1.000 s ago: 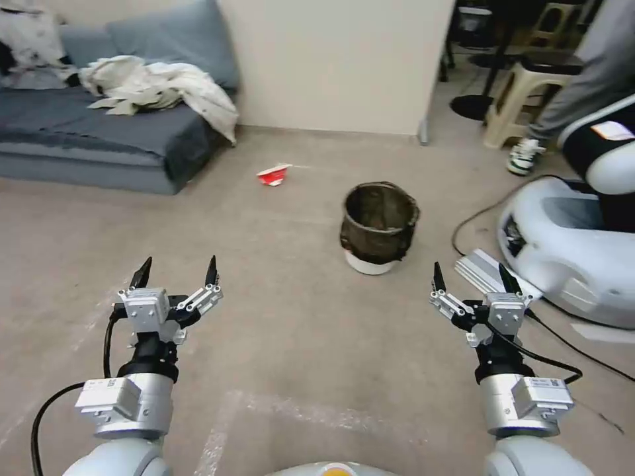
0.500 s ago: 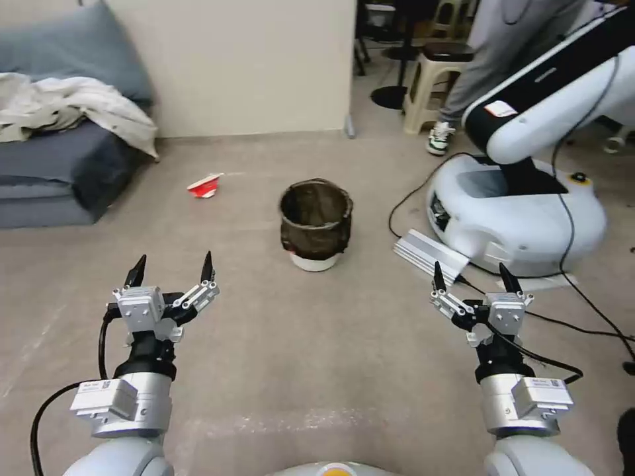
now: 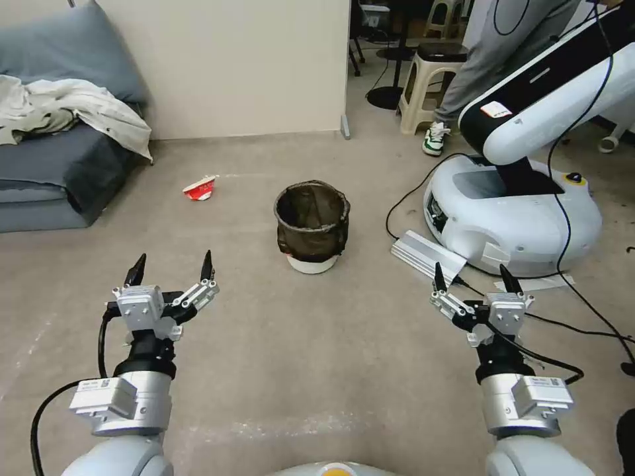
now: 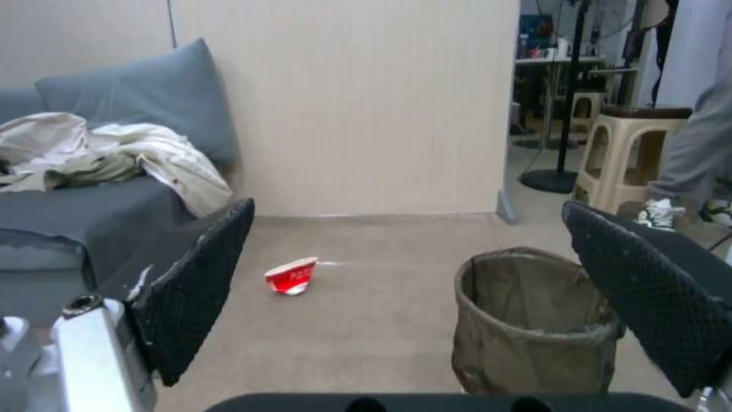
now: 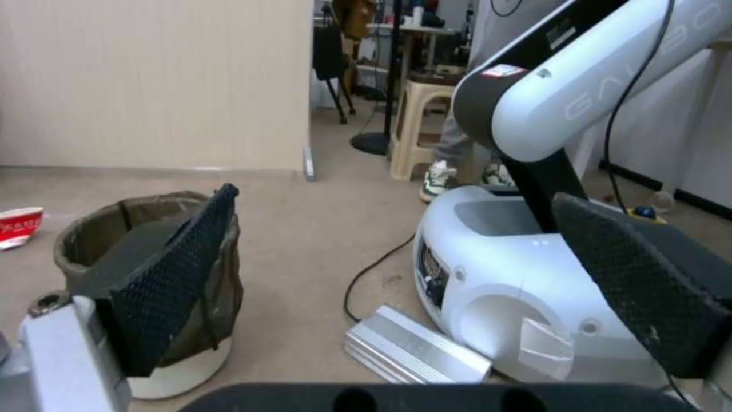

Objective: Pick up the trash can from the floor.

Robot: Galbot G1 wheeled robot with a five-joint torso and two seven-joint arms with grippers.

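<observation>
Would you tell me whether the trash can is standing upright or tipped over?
Upright. The trash can stands on its white base on the floor, its open, bag-lined mouth facing up.

Trash can (image 5: 145,269) partly behind right gripper (image 5: 397,286) finger.

floor (image 3: 317,344) before trash can (image 3: 311,225) bare | red cup (image 3: 199,190) left | robot base (image 3: 512,218) right

Beige carpeted floor (image 3: 317,370), trash can (image 3: 311,225) standing mid-floor, crushed red cup (image 3: 199,190) near sofa (image 3: 46,178), silver bar (image 3: 428,254) beside white robot base (image 3: 516,218).
</observation>
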